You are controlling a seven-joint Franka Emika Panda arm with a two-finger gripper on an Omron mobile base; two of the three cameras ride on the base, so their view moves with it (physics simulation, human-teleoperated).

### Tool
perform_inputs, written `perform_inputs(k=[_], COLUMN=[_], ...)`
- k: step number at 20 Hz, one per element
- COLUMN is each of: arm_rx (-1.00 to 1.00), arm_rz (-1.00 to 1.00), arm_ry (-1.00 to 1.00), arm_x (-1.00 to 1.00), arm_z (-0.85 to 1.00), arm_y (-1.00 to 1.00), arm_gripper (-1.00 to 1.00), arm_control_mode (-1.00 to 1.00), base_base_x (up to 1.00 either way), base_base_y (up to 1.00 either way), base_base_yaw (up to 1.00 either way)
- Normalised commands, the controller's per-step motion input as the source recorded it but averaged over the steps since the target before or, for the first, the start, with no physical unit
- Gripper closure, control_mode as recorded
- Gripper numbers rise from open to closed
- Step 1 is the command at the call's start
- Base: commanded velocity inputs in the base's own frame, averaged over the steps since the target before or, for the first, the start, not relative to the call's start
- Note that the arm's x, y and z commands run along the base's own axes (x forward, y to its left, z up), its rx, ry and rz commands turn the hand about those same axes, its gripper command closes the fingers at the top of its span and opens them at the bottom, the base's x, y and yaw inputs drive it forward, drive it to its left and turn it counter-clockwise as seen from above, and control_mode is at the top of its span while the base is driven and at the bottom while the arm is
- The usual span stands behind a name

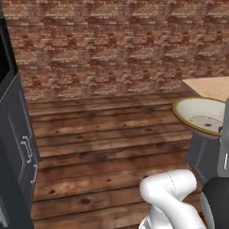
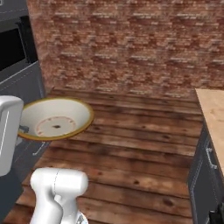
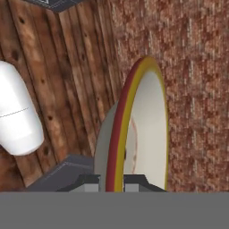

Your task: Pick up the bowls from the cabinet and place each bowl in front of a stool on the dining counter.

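Note:
The wide shallow cream bowl [image 1: 199, 114] with its tan-brown rim hangs in the air above the wooden floor, tilted a little. My gripper [image 3: 115, 181] is shut on its rim, which runs edge-on between the two fingertips in the hand view. In the right base view the bowl [image 2: 54, 116] sits just right of my hand. The corner of a tan stone-topped counter [image 1: 210, 87] on a grey base lies across the floor from the bowl. The marbled bowl and the wall cabinet are out of view.
A dark grey cabinet front [image 1: 20, 152] with small silver handles stands at the left, with a black oven window [image 2: 11, 48] above it. A brick wall [image 1: 112, 44] closes the back. Wooden floor [image 2: 140, 144] stretches between the units and the counter [image 2: 214, 113].

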Motion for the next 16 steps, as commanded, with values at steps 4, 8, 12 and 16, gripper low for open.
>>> perform_inputs(k=[4, 8, 12, 16], arm_rx=[0.00, 0.00, 0.00, 0.00], arm_rz=[0.00, 0.00, 0.00, 0.00], arm_ry=[0.00, 0.00, 0.00, 0.00], arm_x=[0.00, 0.00, 0.00, 0.00], arm_z=[0.00, 0.00, 0.00, 0.00], arm_y=[0.00, 0.00, 0.00, 0.00], arm_gripper=[1.00, 1.00, 1.00, 1.00], arm_control_mode=[1.00, 1.00, 1.00, 1.00], base_base_x=[1.00, 1.00, 1.00, 1.00], base_base_y=[0.14, 0.08, 0.25, 0.35], base_base_yaw=[-0.06, -0.10, -0.19, -0.24])
